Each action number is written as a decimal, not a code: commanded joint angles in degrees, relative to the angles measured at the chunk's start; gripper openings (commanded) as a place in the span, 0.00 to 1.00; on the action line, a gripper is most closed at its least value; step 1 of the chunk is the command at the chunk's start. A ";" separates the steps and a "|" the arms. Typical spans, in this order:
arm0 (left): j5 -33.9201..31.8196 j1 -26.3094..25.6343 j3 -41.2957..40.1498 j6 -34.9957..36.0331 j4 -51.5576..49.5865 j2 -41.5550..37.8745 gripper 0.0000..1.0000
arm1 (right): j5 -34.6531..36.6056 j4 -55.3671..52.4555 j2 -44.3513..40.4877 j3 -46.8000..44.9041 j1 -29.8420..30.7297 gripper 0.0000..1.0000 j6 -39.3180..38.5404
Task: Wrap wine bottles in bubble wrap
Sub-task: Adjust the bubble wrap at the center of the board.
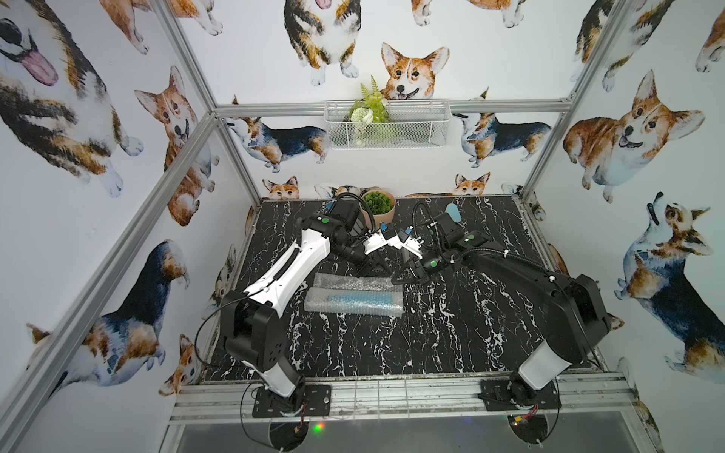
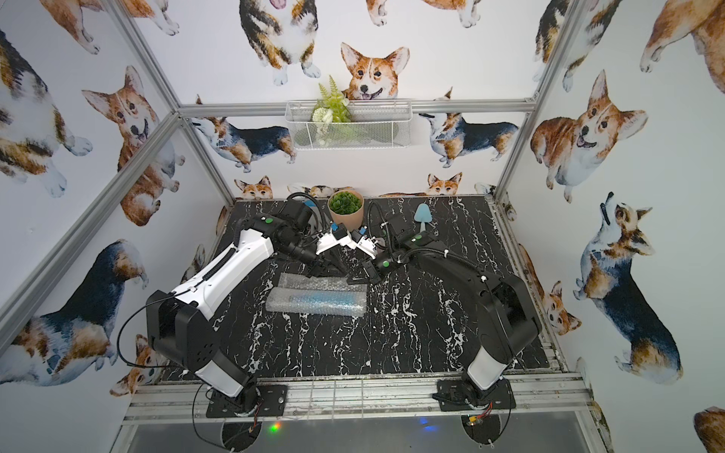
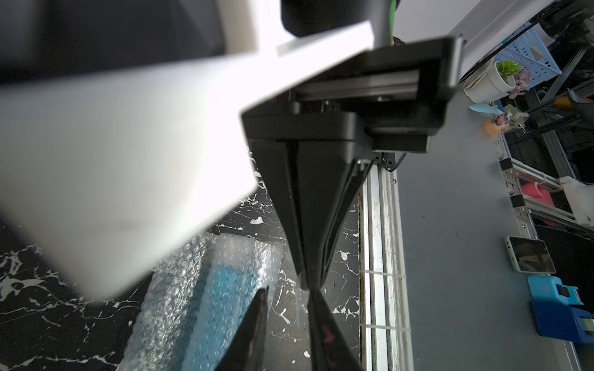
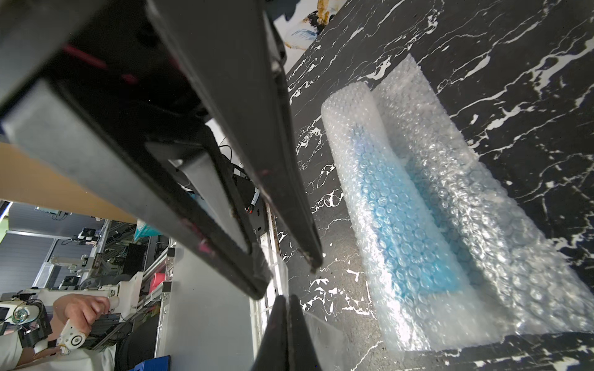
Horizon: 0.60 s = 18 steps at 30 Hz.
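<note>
On tabletop centre: wine bottle on its side, rolled inside bubble wrap; far flap flat, unrolled. Left gripper slightly parted, empty. Right gripper pinched together, empty. Both hover just beyond flap. Wrapping judged mostly done; flap remains.

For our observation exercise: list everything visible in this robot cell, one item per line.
table: 1, black, white-veined, cell floor
bubble wrap: 1, clear whitish, mid-table, rolled up
bottle: 1, blue, inside the roll
potted plant: 1, green, tan pot, back edge
trowel: 1, light blue, back edge, right side
wire basket: 1, white, back wall
left arm: 1, white and black, left side
right arm: 1, black, right side
left gripper: 1, black, open, beyond the roll
right gripper: 1, black, shut, beside it
</note>
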 commanded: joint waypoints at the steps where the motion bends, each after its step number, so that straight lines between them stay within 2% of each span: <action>1: 1.20 -0.26 0.58 0.88 -1.64 0.56 0.18 | -1.06 -0.88 -0.14 0.49 0.12 0.00 -1.54; 3: 1.05 -0.26 1.08 1.17 -2.27 0.71 0.04 | -1.19 -0.83 -0.25 0.42 0.12 0.00 -1.58; 4: 0.74 -0.29 1.24 1.11 -2.28 0.68 0.00 | -1.19 -0.77 -0.14 0.41 0.12 0.00 -1.54; 9: 0.84 -0.25 1.57 1.25 -3.15 0.68 0.00 | -0.84 -0.61 -0.24 0.18 0.12 0.01 -1.51; 14: -0.91 -0.11 1.98 1.41 -5.09 0.41 0.00 | 3.56 0.65 -1.39 -0.98 0.10 0.37 -2.44; 16: -1.72 -0.02 2.06 1.45 -5.55 0.10 0.00 | 6.18 2.11 -2.40 -1.89 0.11 0.49 -2.39; 18: -2.96 0.20 2.02 1.00 -5.73 -0.42 0.00 | 8.06 2.79 -3.01 -2.25 0.02 0.56 -2.75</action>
